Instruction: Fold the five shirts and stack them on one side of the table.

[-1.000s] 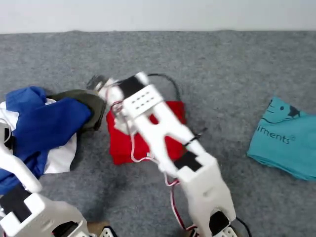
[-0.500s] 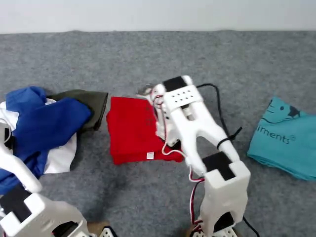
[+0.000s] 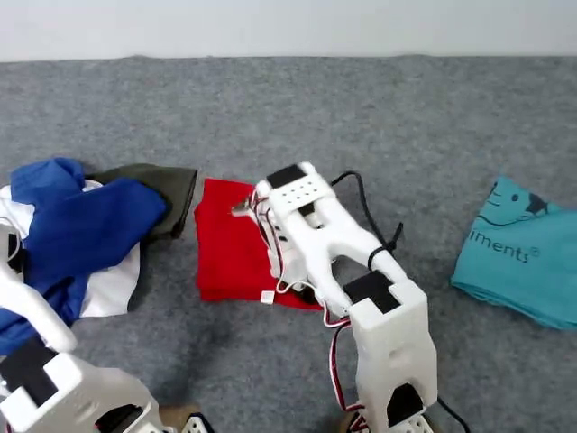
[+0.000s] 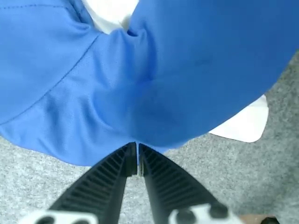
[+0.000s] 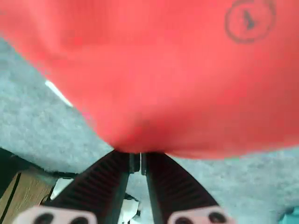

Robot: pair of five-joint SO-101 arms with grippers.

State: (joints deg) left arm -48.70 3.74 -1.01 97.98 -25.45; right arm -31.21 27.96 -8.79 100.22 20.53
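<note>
A red shirt [image 3: 230, 248] lies folded at the table's middle. My right gripper [image 3: 242, 208] is at its front edge, near the right corner. In the right wrist view that gripper [image 5: 136, 159] is shut, with the red shirt's [image 5: 154, 74] edge pinched at its tips. At the left lies a heap: a blue shirt [image 3: 86, 225] on a white shirt [image 3: 113, 287], with a dark olive shirt [image 3: 171, 191] behind. My left gripper [image 4: 137, 153] is shut, its tips at the hem of the blue shirt [image 4: 154, 70]. A folded teal shirt [image 3: 523, 248] rests at the right edge.
Grey carpet [image 3: 379, 117] covers the table, with open room along the back and between the red and teal shirts. The left arm's base [image 3: 63, 392] stands at the front left corner. A wooden table edge [image 5: 18, 196] shows behind the right gripper.
The right arm swung from over the red shirt's left part across to its right side, then to its front edge near the right corner. The red shirt's right edge shifted. The left arm kept still.
</note>
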